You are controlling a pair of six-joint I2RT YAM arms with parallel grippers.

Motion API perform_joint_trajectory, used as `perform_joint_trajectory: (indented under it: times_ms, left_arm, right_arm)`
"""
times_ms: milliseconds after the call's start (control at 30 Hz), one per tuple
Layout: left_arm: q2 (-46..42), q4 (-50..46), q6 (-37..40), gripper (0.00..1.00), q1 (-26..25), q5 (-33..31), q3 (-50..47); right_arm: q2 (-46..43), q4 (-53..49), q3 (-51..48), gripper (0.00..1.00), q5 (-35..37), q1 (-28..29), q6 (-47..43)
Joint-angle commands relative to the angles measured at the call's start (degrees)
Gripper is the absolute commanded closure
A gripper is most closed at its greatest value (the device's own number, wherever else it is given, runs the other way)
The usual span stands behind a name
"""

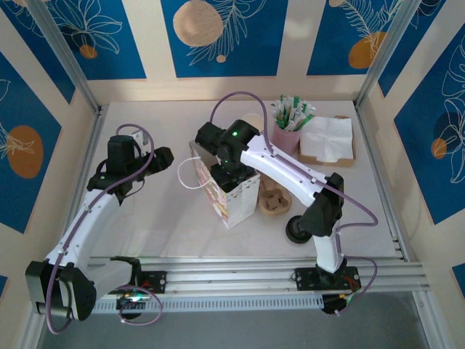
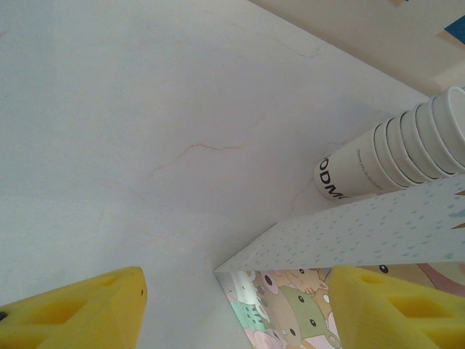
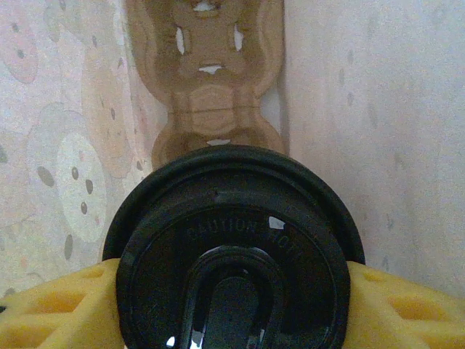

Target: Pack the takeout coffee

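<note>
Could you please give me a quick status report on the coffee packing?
Left gripper open beside gift bag. Right gripper shut on takeout coffee, down inside the bag. Brown cardboard carrier beyond the lid; nothing else seen in the way.

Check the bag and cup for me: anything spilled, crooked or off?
Nothing stands out. The takeout coffee is held in the right gripper inside the gift bag. Its lid looks seated, and no spill is visible.
</note>
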Motion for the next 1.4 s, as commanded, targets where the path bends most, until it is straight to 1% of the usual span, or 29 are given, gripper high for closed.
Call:
perform_joint_trajectory:
  times_ms: [0, 567, 1367]
  left_arm:
    - [-0.2, 0.6, 0.8, 0.33, 0.2, 1.1, -0.2]
    - [0.5, 0.7, 1.1, 0.32, 0.1, 1.7, -0.3]
    - [0.8, 0.7, 1.2, 0.31, 0.2, 1.7, -0.4]
  right_arm:
    - [-1.9, 0.2, -1.3, 0.44, -1.6, -0.3, -1.0]
    - [-3.1, 3.2, -5.9, 0.43, -3.6, -0.8, -2.9]
    - [-3.0, 6.7, -12.2, 0.43, -3.4, -1.2, -1.4]
